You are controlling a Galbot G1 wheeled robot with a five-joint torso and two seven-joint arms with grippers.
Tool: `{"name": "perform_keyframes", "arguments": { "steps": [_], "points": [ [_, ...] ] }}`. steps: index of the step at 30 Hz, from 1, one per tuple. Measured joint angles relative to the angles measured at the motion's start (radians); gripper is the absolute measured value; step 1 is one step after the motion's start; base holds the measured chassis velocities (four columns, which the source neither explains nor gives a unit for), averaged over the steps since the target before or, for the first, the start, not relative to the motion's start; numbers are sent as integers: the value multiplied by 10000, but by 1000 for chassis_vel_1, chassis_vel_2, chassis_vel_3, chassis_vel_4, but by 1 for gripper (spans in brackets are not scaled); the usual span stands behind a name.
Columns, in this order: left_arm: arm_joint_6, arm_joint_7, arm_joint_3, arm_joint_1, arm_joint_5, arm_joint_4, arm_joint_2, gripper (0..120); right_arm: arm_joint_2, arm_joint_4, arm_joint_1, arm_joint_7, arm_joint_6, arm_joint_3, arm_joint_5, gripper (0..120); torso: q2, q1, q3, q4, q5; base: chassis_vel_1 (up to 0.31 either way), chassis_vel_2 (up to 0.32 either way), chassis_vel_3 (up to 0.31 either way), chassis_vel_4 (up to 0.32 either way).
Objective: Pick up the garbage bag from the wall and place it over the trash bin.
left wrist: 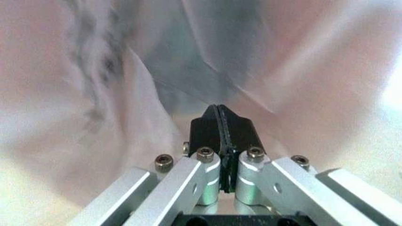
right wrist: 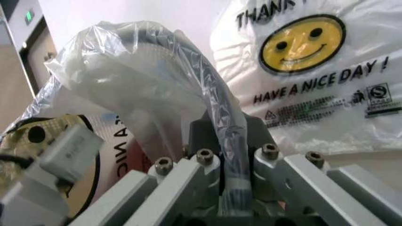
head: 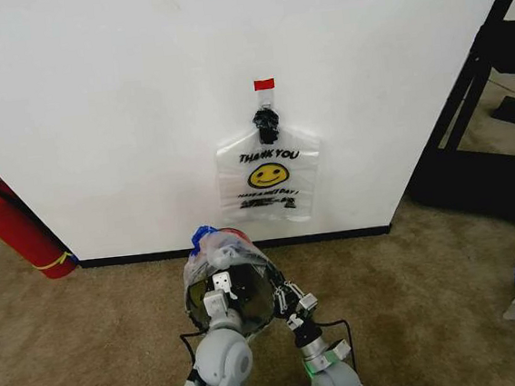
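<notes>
Brown carpet floor, plain white wall with a black baseboard. Red fire extinguisher [head: 15, 230] leans at the wall's left end; black metal frame [head: 467, 91] stands at right.

Small round black wire-mesh trash bin [head: 229, 296] sits on the carpet just in front of the wall, with a thin translucent whitish plastic garbage bag [head: 210, 252] draped over its rim. Both arms reach in from below. Left gripper [left wrist: 220, 129] is at the bin mouth inside the film, jaws closed flat together on a fold of the bag. Right gripper [head: 293, 301] is at the bin's right rim, jaws pinched on a bunched strand of the same bag.

A second bag [head: 270, 181] hangs on the wall from a black clip [head: 266, 124] under red tape [head: 264, 84]. It has a yellow smiley and reads "THANK YOU" and "HAVE A NICE DAY!".
</notes>
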Motion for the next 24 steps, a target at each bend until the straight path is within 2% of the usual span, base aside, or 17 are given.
{"name": "perform_keyframes", "arguments": {
  "steps": [15,24],
  "points": [
    [-164,29,-425,-661,375,885,-572,0,-175,466,-402,-203,-1,-186,-28,1,0,0,0,0,-3,0,0,0,0],
    [-280,690,-203,-771,488,1202,-714,0,-169,506,-412,-296,0,-282,-35,1,0,0,1,0,-14,0,0,0,0]
  ]
}}
